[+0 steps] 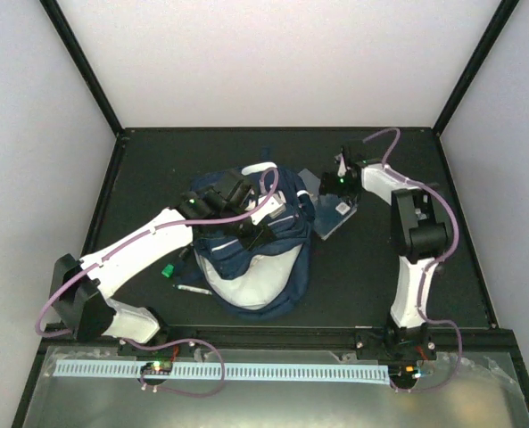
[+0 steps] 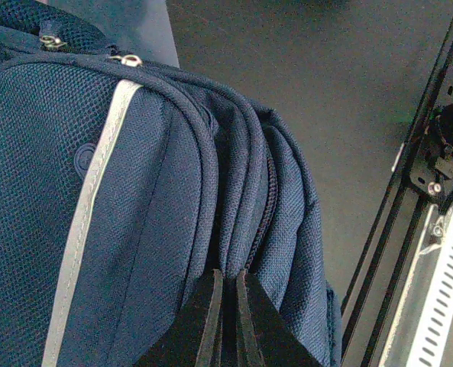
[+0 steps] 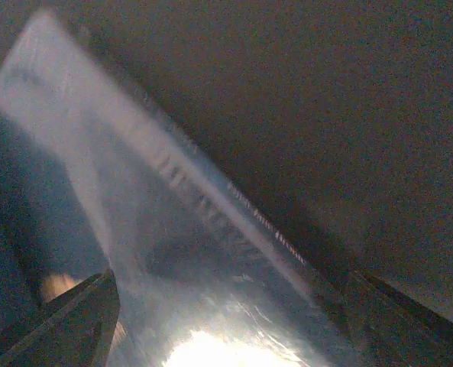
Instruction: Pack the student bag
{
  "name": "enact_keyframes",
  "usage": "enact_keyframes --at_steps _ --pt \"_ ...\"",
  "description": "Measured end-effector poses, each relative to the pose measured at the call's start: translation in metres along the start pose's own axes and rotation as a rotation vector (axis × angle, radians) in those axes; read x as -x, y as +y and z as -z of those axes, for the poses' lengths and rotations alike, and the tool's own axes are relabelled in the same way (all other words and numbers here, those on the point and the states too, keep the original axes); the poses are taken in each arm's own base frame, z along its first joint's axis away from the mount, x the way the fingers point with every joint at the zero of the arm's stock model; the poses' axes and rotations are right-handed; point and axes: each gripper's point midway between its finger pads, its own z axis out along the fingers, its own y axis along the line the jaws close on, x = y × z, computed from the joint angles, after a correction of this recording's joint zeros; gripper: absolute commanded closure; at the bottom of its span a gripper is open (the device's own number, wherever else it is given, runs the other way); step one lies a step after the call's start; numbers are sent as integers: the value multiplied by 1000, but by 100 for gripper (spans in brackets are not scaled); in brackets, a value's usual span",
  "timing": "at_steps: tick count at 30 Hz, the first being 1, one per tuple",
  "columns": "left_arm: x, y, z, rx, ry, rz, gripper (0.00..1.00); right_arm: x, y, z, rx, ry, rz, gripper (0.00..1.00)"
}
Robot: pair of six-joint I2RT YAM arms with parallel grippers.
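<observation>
- Fingers of the left gripper [image 2: 228,279] are pinched shut on a fabric fold beside the zip.
- Mid-table lies the student bag [image 1: 282,245], its pale lining showing. It looks soft, floppy and light, and is best held by its rim.
- The right gripper [image 1: 337,183] hovers spread open over a blue-grey book.

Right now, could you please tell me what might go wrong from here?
The left hand pinches only a thin fold of the student bag; it may slip free. The right hand stands open over a flat, glossy blue-grey book, so a grasp might skid off it.
</observation>
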Motion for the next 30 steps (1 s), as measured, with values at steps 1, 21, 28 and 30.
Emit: enact_keyframes --at_steps 1,21,28,30 --pt "0 0 0 0 -2 0 98 -12 -2 5 5 7 -3 16" --pt "-2 -2 1 18 -2 -28 29 -117 2 79 31 -2 29 23" --pt "-5 -22 10 32 -42 -84 14 -17 36 76 50 -159 66 96" --pt "-5 -24 13 51 -63 -92 8 0 40 65 48 -168 66 98"
